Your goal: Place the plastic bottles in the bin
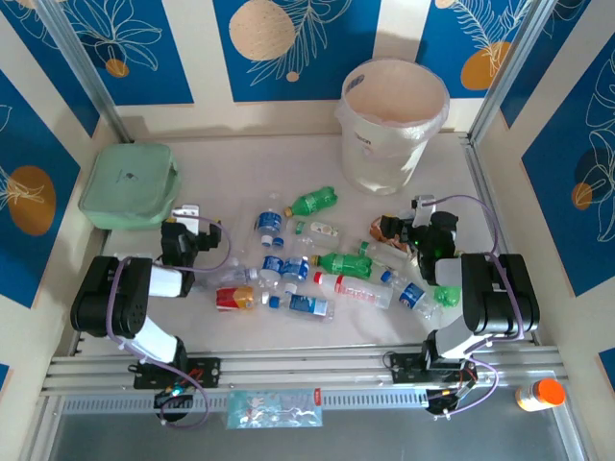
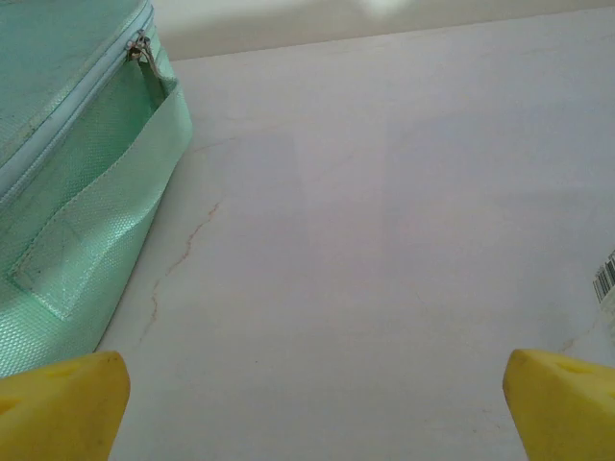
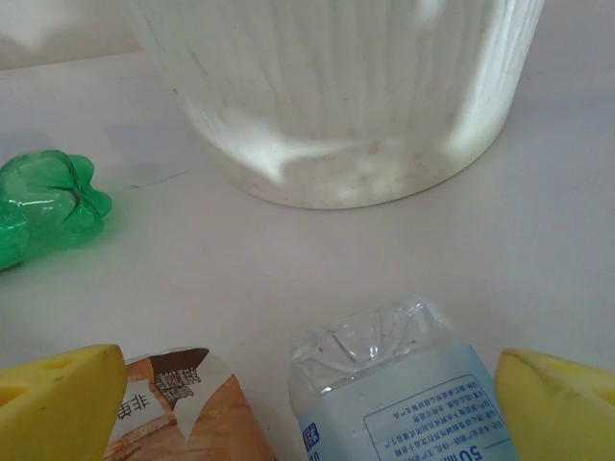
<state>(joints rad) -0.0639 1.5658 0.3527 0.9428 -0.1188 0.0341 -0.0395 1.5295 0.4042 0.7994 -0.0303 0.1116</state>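
Note:
Several plastic bottles lie scattered mid-table: a green one [image 1: 313,201], a blue-labelled one [image 1: 270,222], a red-labelled one [image 1: 346,285]. The bin [image 1: 394,115] is a white bucket with a bag liner at the far right, its ribbed wall [image 3: 336,96] just ahead of my right gripper. My right gripper [image 1: 415,229] [image 3: 307,408] is open; the end of a clear bottle with a pale blue label [image 3: 404,384] lies between its yellow fingers, ungripped, beside a brown-labelled item [image 3: 183,408]. A green bottle [image 3: 43,206] lies to the left. My left gripper [image 1: 192,232] [image 2: 307,413] is open over bare table.
A pale green zipped box [image 1: 130,184] [image 2: 67,173] sits at the far left, close to my left gripper. An orange-capped bottle [image 1: 538,394] rests near the front rail at the right. Blue patterned walls close in the table on three sides.

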